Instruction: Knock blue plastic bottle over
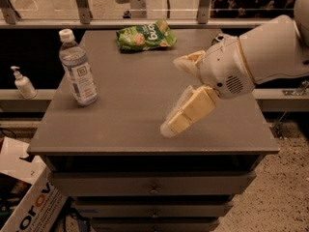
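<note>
The blue plastic bottle (77,70) stands upright near the left edge of the grey table (120,124). It is clear bluish plastic with a white cap and a pale label. My gripper (172,96) hangs over the middle-right of the table, well to the right of the bottle and not touching it. Its two cream fingers are spread apart, with nothing between them. The white arm reaches in from the right.
A green snack bag (145,35) lies at the back of the table. A small white pump bottle (22,83) stands on a lower ledge to the left. A cardboard box (26,197) sits on the floor at lower left. Drawers are below the tabletop.
</note>
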Controlling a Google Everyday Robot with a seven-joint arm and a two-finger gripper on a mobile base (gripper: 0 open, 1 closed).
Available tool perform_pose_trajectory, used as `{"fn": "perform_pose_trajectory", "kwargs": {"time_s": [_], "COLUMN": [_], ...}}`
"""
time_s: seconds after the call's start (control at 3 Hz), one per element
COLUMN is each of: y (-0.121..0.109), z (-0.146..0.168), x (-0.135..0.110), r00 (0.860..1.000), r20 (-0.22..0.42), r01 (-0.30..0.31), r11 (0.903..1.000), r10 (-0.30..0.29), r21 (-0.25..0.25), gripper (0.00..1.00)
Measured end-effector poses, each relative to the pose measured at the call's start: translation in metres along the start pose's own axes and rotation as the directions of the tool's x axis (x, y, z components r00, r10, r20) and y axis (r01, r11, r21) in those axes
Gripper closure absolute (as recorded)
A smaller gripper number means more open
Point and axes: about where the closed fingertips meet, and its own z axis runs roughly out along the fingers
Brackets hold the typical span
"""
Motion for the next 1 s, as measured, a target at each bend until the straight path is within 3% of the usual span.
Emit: {"fn": "perform_pose_trajectory", "kwargs": {"time_s": [0.33,0.67,1.0], "y": [0.0,-0.003,-0.01], "z": [0.0,-0.001,0.017], "x": [0.0,0.005,0.004], "r00": [1.0,0.999,0.994], "r20": [-0.001,0.037,0.109], "r01": [0.001,-0.021,-0.022], "r11": [1.0,0.9998,0.9998], "r10": [-0.001,0.021,0.022], "r21": [0.0,0.001,-0.002], "gripper": [0.0,0.0,0.0]}}
